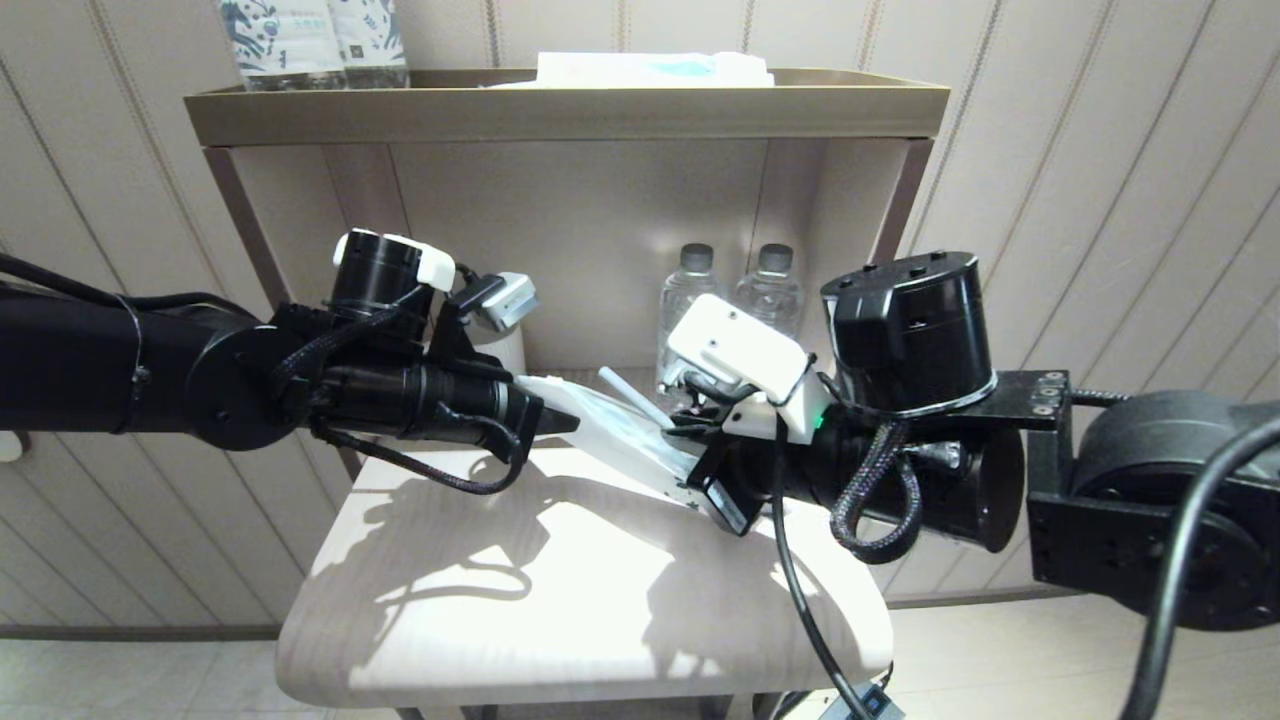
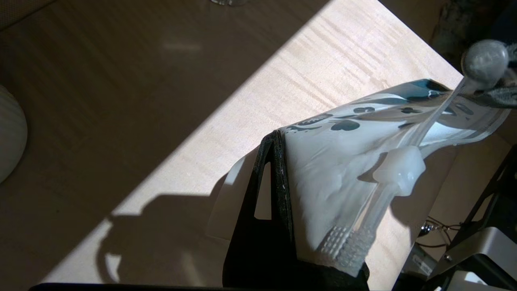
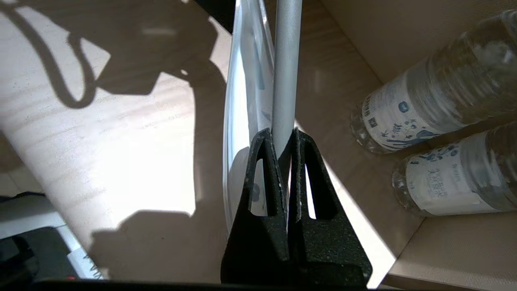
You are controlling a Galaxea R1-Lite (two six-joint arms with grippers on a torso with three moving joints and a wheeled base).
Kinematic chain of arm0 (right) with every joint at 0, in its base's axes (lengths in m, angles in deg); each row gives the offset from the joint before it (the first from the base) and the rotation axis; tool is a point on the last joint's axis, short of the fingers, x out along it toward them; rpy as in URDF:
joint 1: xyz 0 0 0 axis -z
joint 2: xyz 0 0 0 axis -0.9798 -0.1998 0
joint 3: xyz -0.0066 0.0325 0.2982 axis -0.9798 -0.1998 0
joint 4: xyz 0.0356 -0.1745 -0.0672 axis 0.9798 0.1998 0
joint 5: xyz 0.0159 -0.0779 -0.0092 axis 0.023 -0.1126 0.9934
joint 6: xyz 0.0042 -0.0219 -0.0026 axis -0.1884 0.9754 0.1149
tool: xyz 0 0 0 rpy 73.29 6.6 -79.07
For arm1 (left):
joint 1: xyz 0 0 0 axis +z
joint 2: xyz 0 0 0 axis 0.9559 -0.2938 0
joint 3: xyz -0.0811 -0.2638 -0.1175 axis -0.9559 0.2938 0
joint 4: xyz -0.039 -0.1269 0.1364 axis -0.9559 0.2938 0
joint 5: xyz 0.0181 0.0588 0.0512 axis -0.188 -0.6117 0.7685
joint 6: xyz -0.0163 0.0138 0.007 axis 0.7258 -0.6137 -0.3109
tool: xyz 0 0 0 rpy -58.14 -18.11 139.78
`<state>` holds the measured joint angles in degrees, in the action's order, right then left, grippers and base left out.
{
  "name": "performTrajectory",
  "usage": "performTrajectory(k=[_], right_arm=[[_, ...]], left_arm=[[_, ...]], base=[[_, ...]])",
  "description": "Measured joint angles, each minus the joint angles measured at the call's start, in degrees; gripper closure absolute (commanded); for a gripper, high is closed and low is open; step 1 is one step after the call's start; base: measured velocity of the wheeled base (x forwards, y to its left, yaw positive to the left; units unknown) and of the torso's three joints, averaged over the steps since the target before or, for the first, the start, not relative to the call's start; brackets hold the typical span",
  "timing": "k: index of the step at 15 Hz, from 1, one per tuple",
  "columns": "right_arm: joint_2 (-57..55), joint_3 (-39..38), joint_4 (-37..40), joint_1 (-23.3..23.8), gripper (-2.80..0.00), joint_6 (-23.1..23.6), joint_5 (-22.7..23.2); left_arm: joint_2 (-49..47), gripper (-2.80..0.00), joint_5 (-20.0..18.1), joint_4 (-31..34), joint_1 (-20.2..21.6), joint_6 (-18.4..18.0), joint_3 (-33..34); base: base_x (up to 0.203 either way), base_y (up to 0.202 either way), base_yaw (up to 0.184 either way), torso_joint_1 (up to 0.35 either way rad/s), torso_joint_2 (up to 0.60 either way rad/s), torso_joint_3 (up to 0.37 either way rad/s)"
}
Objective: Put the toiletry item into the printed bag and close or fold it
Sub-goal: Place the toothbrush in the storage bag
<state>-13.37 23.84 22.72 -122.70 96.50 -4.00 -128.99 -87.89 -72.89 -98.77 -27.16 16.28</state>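
Observation:
The printed bag (image 1: 622,442) hangs above the wooden shelf, slanting between my two grippers. My left gripper (image 1: 568,420) is shut on the bag's plain end; in the left wrist view one finger (image 2: 278,169) presses the bag (image 2: 331,161), and the film covers the other. The toothbrush (image 1: 630,395) is partly inside: its bristle head (image 2: 351,242) shows through the film near the left gripper (image 2: 282,137). The grey handle (image 2: 482,60) sticks out of the leaf-printed end. My right gripper (image 1: 686,426) is shut on that handle (image 3: 286,60), with the bag (image 3: 246,81) beside its fingers (image 3: 262,161).
Two water bottles (image 1: 685,290) (image 1: 772,285) stand at the back of the shelf (image 1: 560,600), close to the right gripper (image 3: 284,135). A white rounded object (image 2: 8,129) sits at the back left. The top tray (image 1: 560,110) carries bottles and a white-and-blue package (image 1: 655,68).

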Motion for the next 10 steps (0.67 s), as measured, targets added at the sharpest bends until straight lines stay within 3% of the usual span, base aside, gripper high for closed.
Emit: performTrajectory(k=[4, 10], right_arm=[[0.6, 1.9, 7.9, 2.2, 0.0, -0.3, 6.7], [1.4, 2.0, 8.7, 3.1, 0.0, -0.4, 7.6]], left_arm=[[0.1, 0.0, -0.1, 0.0, 0.0, 0.0, 0.0], [-0.1, 0.0, 0.0, -0.1, 0.1, 0.1, 0.0]], base=[[0.0, 0.0, 0.0, 0.0, 0.0, 0.0], [0.0, 0.0, 0.0, 0.0, 0.0, 0.0]])
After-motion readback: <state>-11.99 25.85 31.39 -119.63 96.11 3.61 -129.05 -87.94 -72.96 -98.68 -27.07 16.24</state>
